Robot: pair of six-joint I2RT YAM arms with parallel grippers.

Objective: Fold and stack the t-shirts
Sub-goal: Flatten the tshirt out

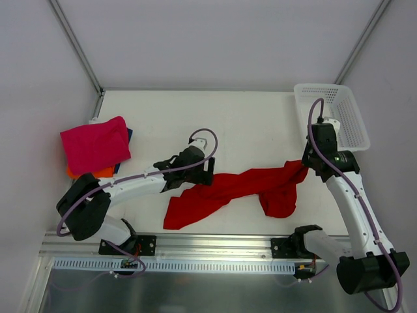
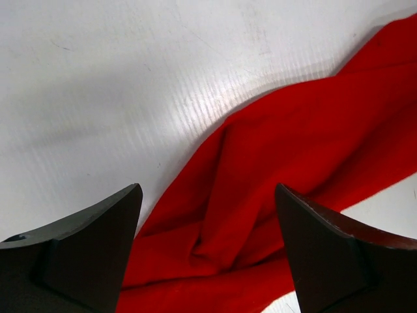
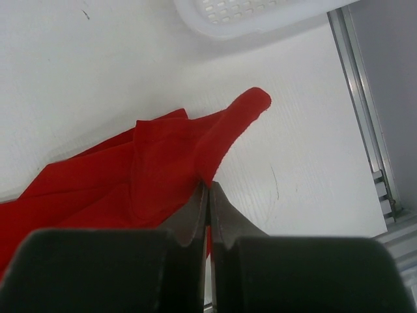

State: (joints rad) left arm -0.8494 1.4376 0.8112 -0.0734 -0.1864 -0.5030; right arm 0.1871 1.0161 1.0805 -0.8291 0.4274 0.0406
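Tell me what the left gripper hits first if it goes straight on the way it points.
The red shirt: the open left gripper aims at the bunched cloth lying between and just ahead of its fingers, with the table beneath. How close it is, the view does not settle.

Bears red t-shirt (image 1: 221,190) across near half of bench (image 1: 254,120), folded t-shirts (image 1: 94,145) at left edge, basket (image 1: 345,114) in far-right corner.

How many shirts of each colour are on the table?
Red shirt: 1
Pink shirt: 1
Orange shirt: 1
Blue shirt: 1
Total: 4
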